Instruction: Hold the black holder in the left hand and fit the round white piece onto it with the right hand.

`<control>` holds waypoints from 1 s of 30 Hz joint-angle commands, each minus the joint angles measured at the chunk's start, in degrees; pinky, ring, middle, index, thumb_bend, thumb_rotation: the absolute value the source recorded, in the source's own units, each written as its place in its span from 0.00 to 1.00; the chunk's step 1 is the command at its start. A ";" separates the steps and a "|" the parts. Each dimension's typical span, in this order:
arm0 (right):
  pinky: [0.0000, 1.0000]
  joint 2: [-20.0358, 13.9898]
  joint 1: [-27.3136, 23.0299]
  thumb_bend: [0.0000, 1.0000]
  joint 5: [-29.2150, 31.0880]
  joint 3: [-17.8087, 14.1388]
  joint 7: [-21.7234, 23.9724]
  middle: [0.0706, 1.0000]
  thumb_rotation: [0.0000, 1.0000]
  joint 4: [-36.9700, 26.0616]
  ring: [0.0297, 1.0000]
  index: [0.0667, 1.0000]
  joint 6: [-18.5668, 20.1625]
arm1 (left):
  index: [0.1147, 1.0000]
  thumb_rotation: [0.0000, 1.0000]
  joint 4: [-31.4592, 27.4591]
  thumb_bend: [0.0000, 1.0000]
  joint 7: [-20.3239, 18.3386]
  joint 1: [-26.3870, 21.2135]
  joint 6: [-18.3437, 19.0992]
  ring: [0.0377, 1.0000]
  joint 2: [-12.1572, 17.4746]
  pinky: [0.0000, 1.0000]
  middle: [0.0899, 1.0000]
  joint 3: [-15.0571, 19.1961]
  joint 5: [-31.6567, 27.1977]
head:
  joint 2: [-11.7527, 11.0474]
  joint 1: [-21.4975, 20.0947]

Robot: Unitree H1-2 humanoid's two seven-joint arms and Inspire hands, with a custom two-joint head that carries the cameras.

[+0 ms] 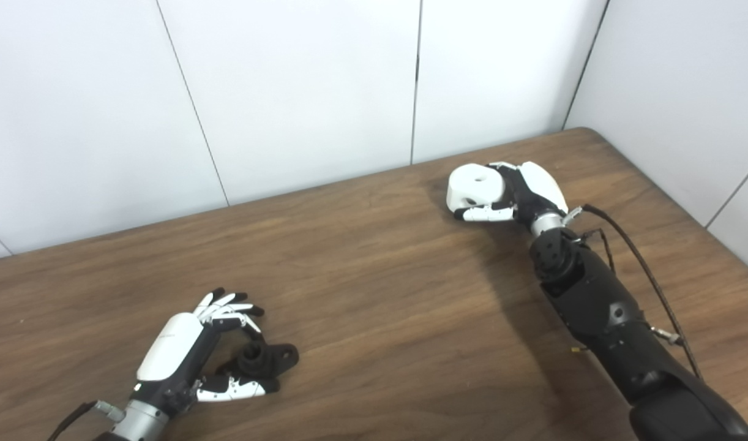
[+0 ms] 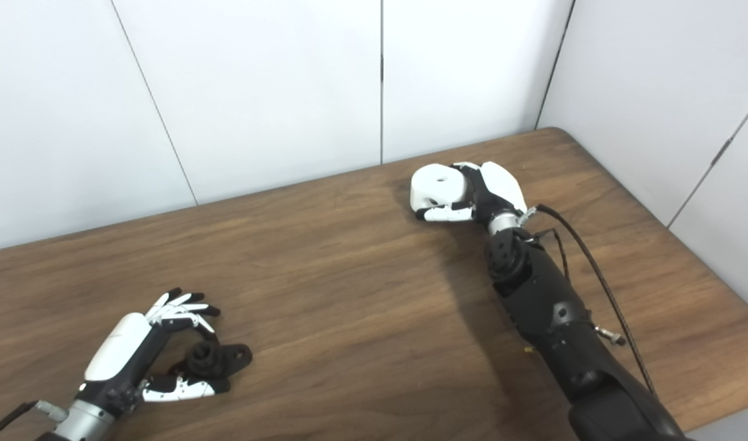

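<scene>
A bare lab-like test bay: a wooden table (image 1: 374, 288) enclosed by plain white wall panels (image 1: 300, 92).

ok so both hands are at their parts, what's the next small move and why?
Probably close the right hand on the round white piece. The left hand's fingers are closed on the holder and hold it, and the holder lies on the table. The right hand is still open around the round white piece at the far side, so it still has to grip it.
</scene>
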 commanded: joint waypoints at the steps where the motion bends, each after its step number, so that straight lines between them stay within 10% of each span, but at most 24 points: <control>1: 1.00 -1.84 -2.12 0.93 -1.17 -0.29 -2.08 0.89 0.46 -1.02 0.95 0.78 -1.38 | 0.42 0.04 -0.15 0.52 0.30 0.22 -0.07 0.90 0.30 1.00 0.75 0.33 -0.40 | 0.09 -0.18; 12: 1.00 -0.10 -3.17 0.59 -2.26 0.36 -9.70 0.81 0.34 3.87 0.92 0.55 -7.14 | 0.42 0.04 -0.58 0.52 0.62 0.56 0.12 0.90 0.21 1.00 0.75 0.65 -0.25 | 0.12 0.19; 30: 1.00 0.37 -3.46 0.60 -2.74 1.36 -10.17 0.79 0.29 2.72 0.92 0.52 -6.73 | 0.42 0.04 -0.90 0.52 1.57 0.97 0.38 0.90 0.51 1.00 0.75 1.05 0.89 | 0.17 0.63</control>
